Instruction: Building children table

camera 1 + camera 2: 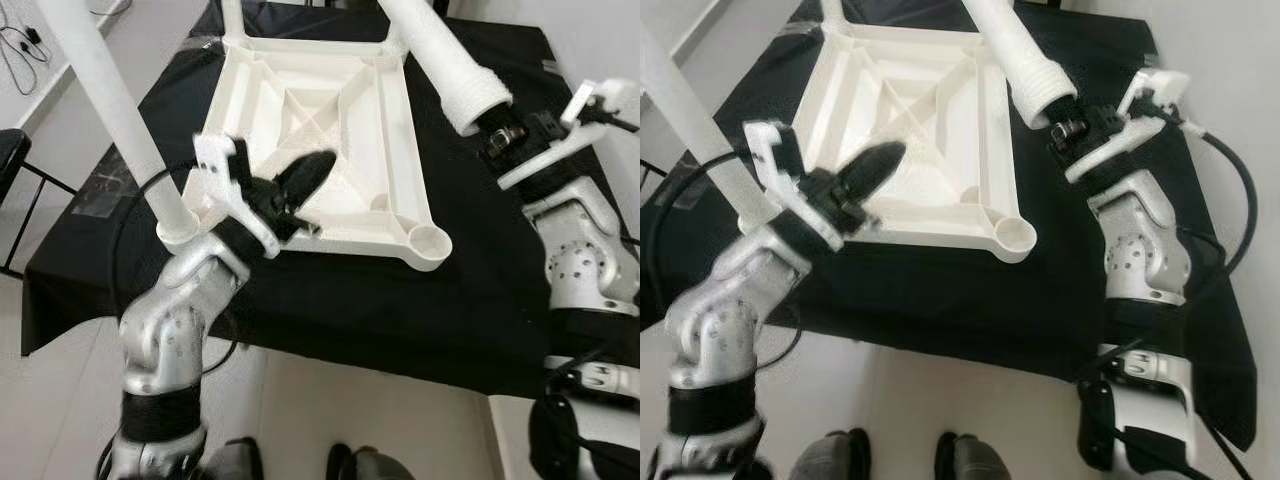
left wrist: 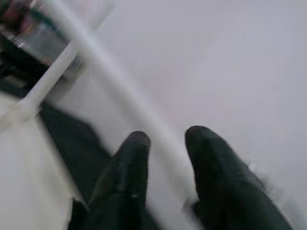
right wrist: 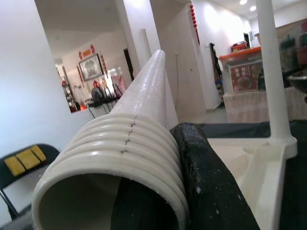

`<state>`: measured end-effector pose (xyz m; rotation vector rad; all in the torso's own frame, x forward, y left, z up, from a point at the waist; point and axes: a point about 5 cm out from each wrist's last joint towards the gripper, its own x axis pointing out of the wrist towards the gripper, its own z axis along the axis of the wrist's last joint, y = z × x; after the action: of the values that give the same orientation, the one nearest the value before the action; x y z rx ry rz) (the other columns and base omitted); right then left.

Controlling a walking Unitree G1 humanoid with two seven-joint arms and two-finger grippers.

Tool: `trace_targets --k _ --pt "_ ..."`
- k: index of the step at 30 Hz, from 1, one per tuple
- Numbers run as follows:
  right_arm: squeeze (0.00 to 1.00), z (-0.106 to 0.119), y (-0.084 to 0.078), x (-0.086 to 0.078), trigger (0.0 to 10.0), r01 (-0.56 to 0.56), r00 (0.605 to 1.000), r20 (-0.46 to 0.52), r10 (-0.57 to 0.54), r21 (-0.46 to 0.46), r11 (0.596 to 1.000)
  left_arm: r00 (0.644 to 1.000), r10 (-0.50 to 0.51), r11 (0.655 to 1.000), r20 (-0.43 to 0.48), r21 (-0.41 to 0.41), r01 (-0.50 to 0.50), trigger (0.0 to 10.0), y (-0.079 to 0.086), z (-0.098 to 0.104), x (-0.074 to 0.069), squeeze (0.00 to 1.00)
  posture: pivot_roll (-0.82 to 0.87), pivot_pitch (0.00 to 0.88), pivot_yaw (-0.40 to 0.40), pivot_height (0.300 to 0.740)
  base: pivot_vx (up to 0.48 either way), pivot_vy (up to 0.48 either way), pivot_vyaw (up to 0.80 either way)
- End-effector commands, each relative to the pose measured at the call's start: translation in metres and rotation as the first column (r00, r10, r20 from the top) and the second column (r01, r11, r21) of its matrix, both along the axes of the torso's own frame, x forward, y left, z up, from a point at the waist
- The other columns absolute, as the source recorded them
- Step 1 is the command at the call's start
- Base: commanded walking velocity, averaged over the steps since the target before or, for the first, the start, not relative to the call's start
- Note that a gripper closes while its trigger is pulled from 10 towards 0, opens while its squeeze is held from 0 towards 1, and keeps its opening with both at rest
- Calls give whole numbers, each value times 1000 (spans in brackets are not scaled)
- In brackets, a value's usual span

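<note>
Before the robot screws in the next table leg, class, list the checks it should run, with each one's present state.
1. Right gripper holds the loose leg at its threaded end: ok.
2. Near corner socket of the upturned tabletop is open: ok.
3. Threaded end lined up over that socket: not ok, it is off to the side.
4. Left gripper free, over the tabletop: ok.
5. Leg beside the left gripper fully seated: cannot tell.

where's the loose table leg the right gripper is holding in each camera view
Left eye: leg, upper right, threaded end in the right gripper.
Right eye: upper centre-right.
Left wrist: too blurred to tell.
Right wrist: close up, ribbed end foremost.
Shared landmark: the tabletop's empty corner socket.
</note>
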<state>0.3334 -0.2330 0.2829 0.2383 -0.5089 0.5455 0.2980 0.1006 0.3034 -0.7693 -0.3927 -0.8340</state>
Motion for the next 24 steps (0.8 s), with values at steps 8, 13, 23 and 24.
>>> trace_targets --k 8,13,23,24 --pt "0 27 -36 -34 10000 -26 988 150 23 22 999 993 -110 965 -38 -243 98 10000 16 26 22 1000 10 204 -71 740 0 0 0" --pt "0 28 -29 -50 10000 -136 973 180 145 -66 989 992 -101 972 -79 -220 82 10000 24 35 36 1000 8 208 -67 740 0 0 0" --pt "0 25 -14 -59 10000 -238 950 169 262 -149 960 972 -230 941 -39 -262 212 10000 20 58 42 1000 1 210 -59 740 0 0 0" --pt "0 23 -11 -61 10000 -265 944 157 291 -167 950 968 -248 935 -28 -268 232 10000 18 61 41 1000 0 211 -59 740 0 0 0"
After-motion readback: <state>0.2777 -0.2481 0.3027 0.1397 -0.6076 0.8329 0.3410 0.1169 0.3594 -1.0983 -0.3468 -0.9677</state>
